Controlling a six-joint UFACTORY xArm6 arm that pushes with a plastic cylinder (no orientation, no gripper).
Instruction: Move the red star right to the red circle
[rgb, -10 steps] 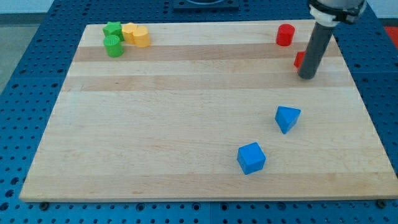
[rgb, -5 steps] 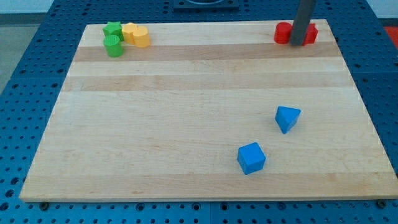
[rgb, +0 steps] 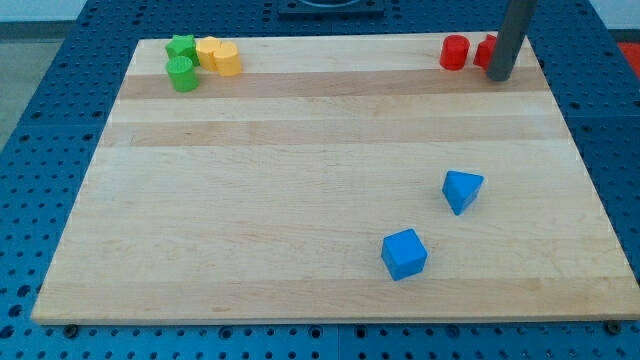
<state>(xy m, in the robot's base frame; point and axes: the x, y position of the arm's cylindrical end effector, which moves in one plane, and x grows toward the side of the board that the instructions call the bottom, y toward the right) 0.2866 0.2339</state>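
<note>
The red circle (rgb: 456, 52) stands near the board's top right corner. The red star (rgb: 484, 52) is just to its right, apart from it by a small gap, and mostly hidden behind my rod. My tip (rgb: 500, 76) rests on the board at the star's lower right, touching or nearly touching it.
A green star (rgb: 181, 46), a green cylinder (rgb: 182, 74) and two yellow blocks (rgb: 219, 56) cluster at the top left. A blue triangular block (rgb: 462, 190) and a blue cube (rgb: 404, 254) lie at the lower right. The wooden board's right edge (rgb: 580, 150) is close to my tip.
The red star moved up from below the red circle to its right side. My rod went up to it, then shifted slightly right.
</note>
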